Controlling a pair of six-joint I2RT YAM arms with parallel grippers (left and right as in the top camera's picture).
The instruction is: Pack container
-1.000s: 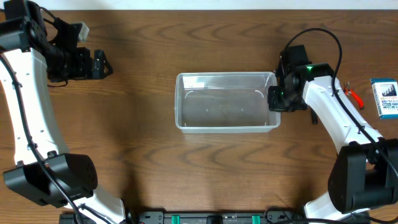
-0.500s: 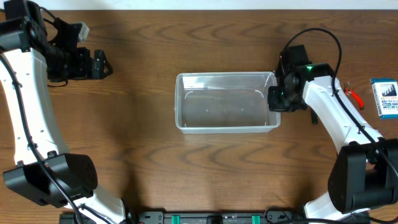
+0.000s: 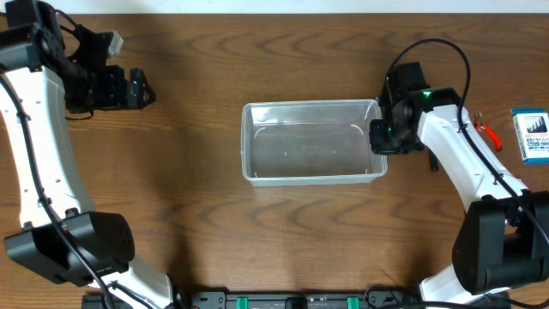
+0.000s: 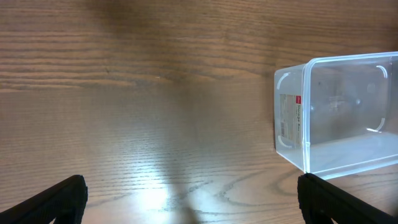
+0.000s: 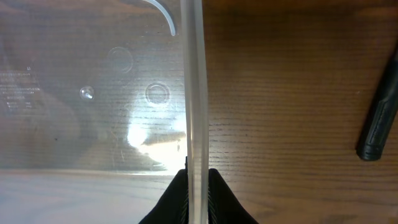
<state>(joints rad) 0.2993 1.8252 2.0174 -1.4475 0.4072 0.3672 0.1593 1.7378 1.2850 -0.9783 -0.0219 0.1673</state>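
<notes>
The wooden table (image 3: 214, 232) is carrying the clear plastic container (image 3: 247, 146) at its centre. The tub is sitting empty, so the packing looks not yet begun. The right gripper (image 5: 194, 177) is pinching the container's right wall. The left gripper (image 3: 141, 88) is hanging well apart, jaws wide, holding nothing. A blue-and-white box (image 3: 532, 135) and a red-handled tool (image 3: 485, 130) are lying outside, far right.

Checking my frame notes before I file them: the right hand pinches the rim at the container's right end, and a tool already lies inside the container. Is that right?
Not quite: the container holds nothing; the overhead view shows only bare clear plastic inside. The rest stands: the right hand is shut on the rim at its right end.
</notes>
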